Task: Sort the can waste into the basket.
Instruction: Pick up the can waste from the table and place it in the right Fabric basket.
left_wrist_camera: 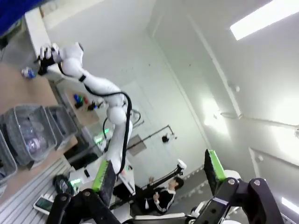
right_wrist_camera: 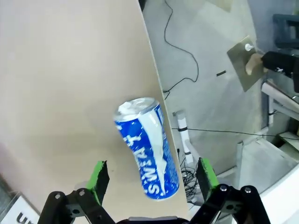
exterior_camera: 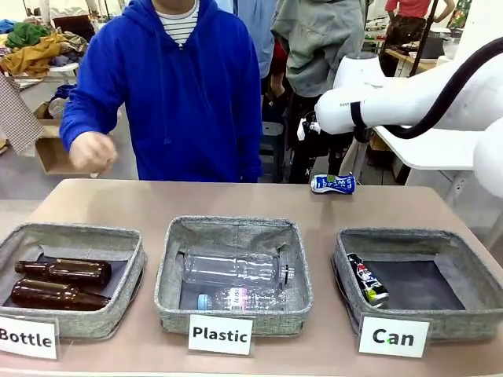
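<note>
While the black can (exterior_camera: 368, 280) already lies inside the basket (exterior_camera: 464, 263) behind the "Can" card (exterior_camera: 394, 336) at the lower right of the front view, the blue and white can (exterior_camera: 333, 184) is on its side on the table (exterior_camera: 134, 206), right of centre and close to the far edge. The right gripper (right_wrist_camera: 152, 176) hangs directly over it, jaws spread wide and holding nothing; in the right wrist view the can (right_wrist_camera: 147, 146) sits between the two green pads (right_wrist_camera: 98, 179), its body running up the middle of the frame with the table edge just beside it. It looks like an empty, dented aluminium shell, so I judge it very light, thin-walled and easy to crush, with a smooth printed skin that could slip or roll away toward that near edge if nudged. The sensible hold seems to be across the middle of the cylinder, pads on opposite flanks, squeezing gently. At the bottom of the left wrist view the left gripper (left_wrist_camera: 159, 175) points up toward the ceiling, its jaws apart and empty. A person in a blue hoodie (exterior_camera: 169, 94) stands at the top left of the front view, one hand (exterior_camera: 92, 150) loosely closed above the table.
</note>
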### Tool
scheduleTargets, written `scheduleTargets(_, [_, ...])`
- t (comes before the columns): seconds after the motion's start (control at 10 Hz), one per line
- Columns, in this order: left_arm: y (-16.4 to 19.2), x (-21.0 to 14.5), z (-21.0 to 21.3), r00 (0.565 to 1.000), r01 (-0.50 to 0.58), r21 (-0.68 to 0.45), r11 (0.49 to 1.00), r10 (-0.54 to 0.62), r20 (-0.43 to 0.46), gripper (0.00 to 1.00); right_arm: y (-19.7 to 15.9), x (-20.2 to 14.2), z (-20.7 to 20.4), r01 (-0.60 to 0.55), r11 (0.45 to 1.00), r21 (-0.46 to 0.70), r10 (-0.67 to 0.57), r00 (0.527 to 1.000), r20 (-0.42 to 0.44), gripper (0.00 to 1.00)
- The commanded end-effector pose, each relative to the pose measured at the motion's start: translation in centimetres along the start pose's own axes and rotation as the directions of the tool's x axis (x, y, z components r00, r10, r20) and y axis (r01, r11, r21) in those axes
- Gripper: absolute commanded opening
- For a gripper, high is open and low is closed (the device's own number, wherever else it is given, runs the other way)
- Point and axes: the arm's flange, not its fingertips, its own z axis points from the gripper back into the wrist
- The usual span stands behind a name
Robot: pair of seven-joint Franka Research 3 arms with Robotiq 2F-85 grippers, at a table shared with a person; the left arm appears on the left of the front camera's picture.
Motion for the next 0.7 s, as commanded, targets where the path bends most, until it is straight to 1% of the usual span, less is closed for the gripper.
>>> scheduleTargets(0.0, [1.0,-1.5,-4.4,0.991,0.004,0.047,0.999,0.003,-0.132,1.0,-1.7,0.1,-1.5,-0.03,0.999,-0.022,0.029,0.999,-0.015,1.0])
scheduleTargets(0.1, [2.2,-2.2,-6.9,0.979,-0.003,0.089,0.996,0.022,-0.205,1.0,-2.3,0.3,-2.7,-0.045,0.999,-0.026,0.044,0.999,-0.024,1.0])
scheduleTargets(0.2, [3.7,-3.4,-9.6,0.956,-0.008,0.149,0.989,0.052,-0.29,1.0,-2.4,0.5,-3.5,-0.093,0.995,-0.032,0.093,0.996,-0.001,1.0])
scheduleTargets(0.3, [5.6,-4.7,-12.5,0.921,0.002,0.226,0.974,0.086,-0.38,1.0,-2.5,0.6,-4.1,-0.103,0.995,-0.005,0.103,0.995,-0.01,1.0])
scheduleTargets(0.4, [7.8,-6.0,-15.3,0.875,0.016,0.311,0.95,0.137,-0.465,1.0,-2.4,0.5,-4.5,-0.105,0.994,0.023,0.106,0.994,-0.015,1.0])
scheduleTargets(0.5, [10.1,-7.3,-17.3,0.838,0.057,0.401,0.914,0.174,-0.517,1.0,-2.4,0.3,-4.8,-0.098,0.995,0.031,0.098,0.995,-0.005,1.0])
scheduleTargets(0.6, [12.4,-8.4,-18.6,0.809,0.074,0.486,0.871,0.233,-0.54,1.0,-2.4,0.1,-5.0,-0.096,0.995,0.038,0.095,0.995,0.003,1.0])
